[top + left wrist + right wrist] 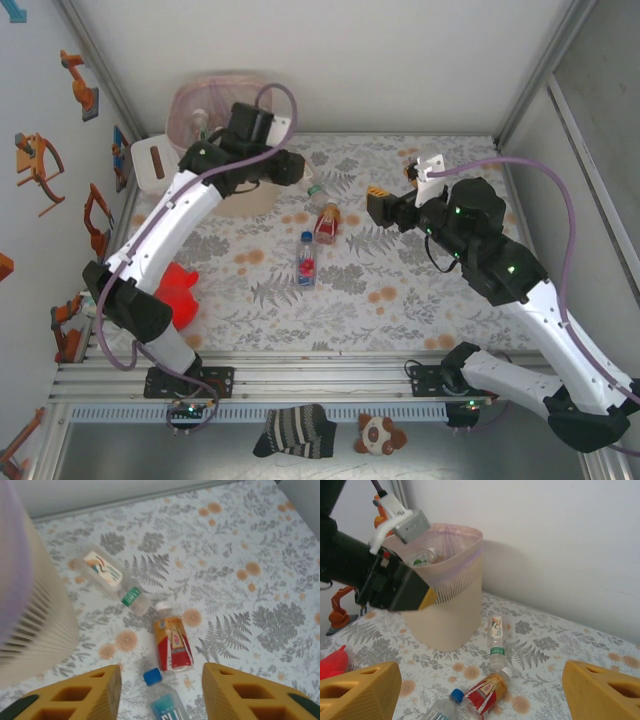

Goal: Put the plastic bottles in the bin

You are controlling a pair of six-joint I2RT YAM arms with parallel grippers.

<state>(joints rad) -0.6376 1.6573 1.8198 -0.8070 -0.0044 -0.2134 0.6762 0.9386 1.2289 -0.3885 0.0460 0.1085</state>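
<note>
The beige bin with its pink liner stands at the back left, also seen in the right wrist view, with a bottle inside. Three plastic bottles lie on the floral cloth: a clear one with a green band, an amber one with a red label and a blue-capped one. My left gripper hangs open beside the bin's right side, above these bottles, holding nothing. My right gripper stands open, high over the table right of the bottles.
A white tissue box sits left of the bin. A red plush toy lies under the left arm. A striped sock and a panda toy lie in front of the rail. Walls close in on the sides and the back.
</note>
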